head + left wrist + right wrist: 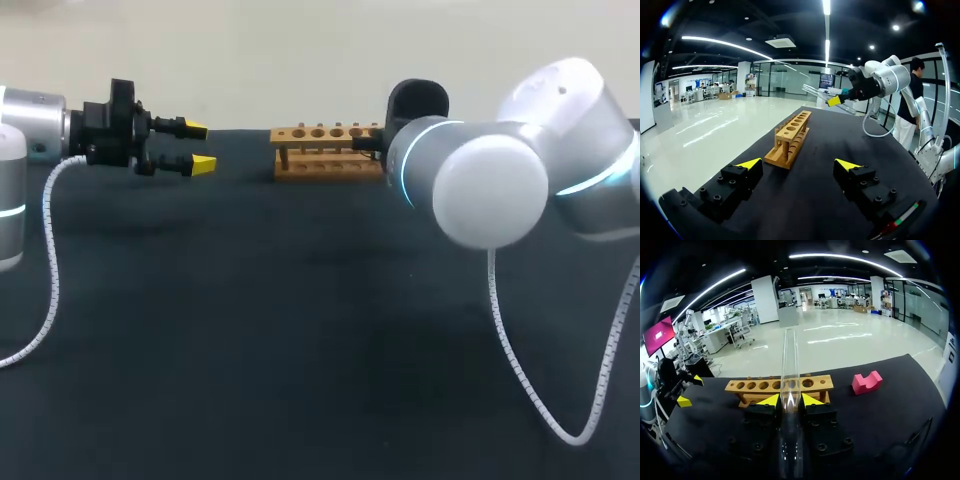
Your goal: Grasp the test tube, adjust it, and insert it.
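Note:
A clear glass test tube (789, 357) lies between the yellow tips of my right gripper (790, 401), which is shut on it, and the tube points out ahead toward the rack. The wooden rack (780, 386) with a row of round holes stands just beyond the tube. In the head view the rack (325, 150) is at the table's far middle, and my right arm's elbow hides that gripper. My left gripper (197, 146) hovers left of the rack, open and holding nothing. The left wrist view shows the rack (790, 137) ahead, with the right gripper (835, 100) and the tube (812, 90) past its far end.
A pink notched block (866, 382) lies on the black table to the right of the rack. My right arm's bulky white elbow (490, 190) and its dangling cable (540, 400) fill the head view's right side. A white cable (50, 270) hangs from the left arm.

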Controlling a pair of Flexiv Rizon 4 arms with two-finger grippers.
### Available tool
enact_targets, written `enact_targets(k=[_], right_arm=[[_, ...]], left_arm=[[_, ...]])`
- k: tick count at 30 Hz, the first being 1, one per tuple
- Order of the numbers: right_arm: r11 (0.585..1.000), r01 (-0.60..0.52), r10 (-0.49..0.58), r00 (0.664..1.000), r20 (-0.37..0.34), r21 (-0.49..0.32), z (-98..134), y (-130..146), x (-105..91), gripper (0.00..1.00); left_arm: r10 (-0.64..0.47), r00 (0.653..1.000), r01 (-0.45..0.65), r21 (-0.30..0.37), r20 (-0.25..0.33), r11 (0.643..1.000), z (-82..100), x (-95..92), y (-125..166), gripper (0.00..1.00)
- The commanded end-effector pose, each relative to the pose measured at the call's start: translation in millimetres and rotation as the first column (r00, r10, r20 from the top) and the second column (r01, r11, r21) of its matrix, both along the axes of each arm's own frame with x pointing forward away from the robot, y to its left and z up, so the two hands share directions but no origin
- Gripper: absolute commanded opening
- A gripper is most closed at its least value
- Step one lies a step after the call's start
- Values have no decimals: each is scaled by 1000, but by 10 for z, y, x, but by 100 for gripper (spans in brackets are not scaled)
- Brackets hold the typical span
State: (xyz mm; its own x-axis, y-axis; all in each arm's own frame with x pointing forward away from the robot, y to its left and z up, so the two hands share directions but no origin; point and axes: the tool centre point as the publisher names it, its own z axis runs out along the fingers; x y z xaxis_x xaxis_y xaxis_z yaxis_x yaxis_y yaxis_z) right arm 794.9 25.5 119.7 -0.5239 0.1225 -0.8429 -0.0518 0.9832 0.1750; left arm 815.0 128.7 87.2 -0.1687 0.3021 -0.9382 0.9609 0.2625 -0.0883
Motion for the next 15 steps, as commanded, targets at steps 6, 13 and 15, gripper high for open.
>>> enact_targets(k=[6, 13, 15], right_arm=[[999, -48, 49, 998, -49, 14, -159, 108, 188, 0], [998, -67, 68, 994, -80, 19, -280, 172, 240, 0], [997, -70, 71, 994, -86, 23, -302, 180, 252, 0]], left_arm=[[2, 1000, -2, -3, 5, 1000, -12, -8, 1, 100], [2, 1000, -2, -3, 5, 1000, -12, -8, 1, 100], [2, 1000, -2, -3, 5, 1000, -12, -8, 1, 100]])
